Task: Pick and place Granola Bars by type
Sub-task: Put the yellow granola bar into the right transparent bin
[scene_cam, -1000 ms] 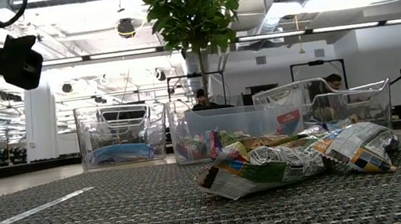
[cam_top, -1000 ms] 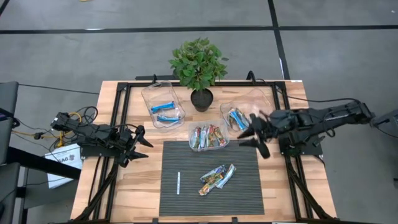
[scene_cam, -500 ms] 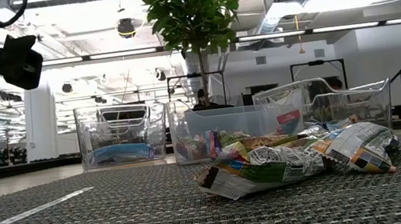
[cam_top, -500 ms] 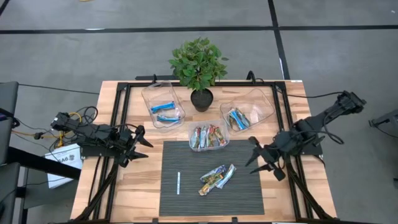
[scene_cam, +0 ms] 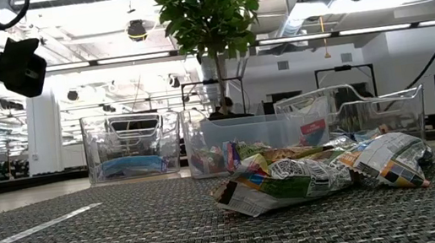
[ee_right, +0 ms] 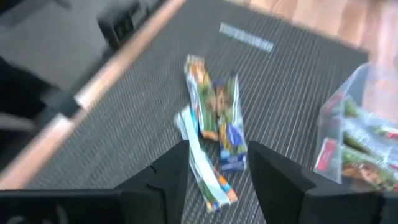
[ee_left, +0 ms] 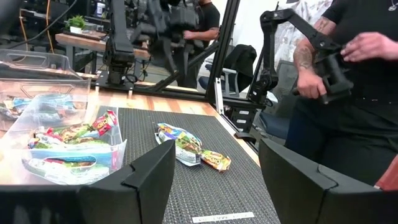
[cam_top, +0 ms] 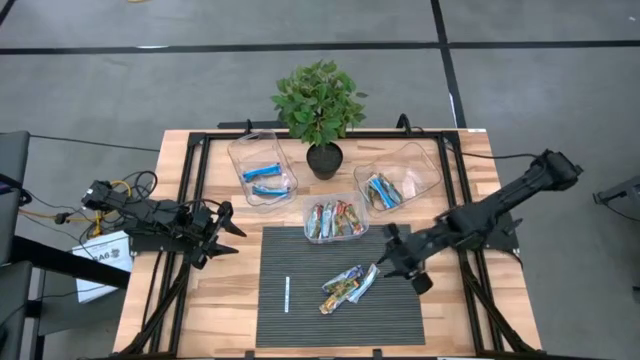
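From above, the dark ribbed mat [cam_top: 340,285] serves as the landmark. A small heap of granola bars [cam_top: 349,286] in green-gold and silver wrappers lies near the mat's centre, slightly toward its right side. The right gripper [cam_top: 392,262] hangs over the mat's right part, just beside the heap's right end, its jaws parted and pointing at the bars with nothing between them. The left gripper [cam_top: 222,232] waits over the bare wood off the mat's left edge, jaws spread wide and empty. Behind the mat stand three clear tubs: the left tub [cam_top: 262,168] with blue bars, the middle tub [cam_top: 335,218] touching the mat's far edge with multicoloured bars, the right tub [cam_top: 397,177] with more blue bars. A potted plant [cam_top: 320,110] sits behind the middle tub. A thin white stick [cam_top: 287,294] lies on the mat's left part.

At table height, the heap [scene_cam: 319,174] rests on the mat, with the tubs behind it and both arms high above it.

The left wrist view shows the heap [ee_left: 189,146] far ahead of that arm's wide fingers [ee_left: 146,180], and a person [ee_left: 354,93] standing past the mat's far side.

The right wrist view looks down on the bars [ee_right: 214,127] lying just ahead of the gap between its parted fingers [ee_right: 171,171], not yet between them.
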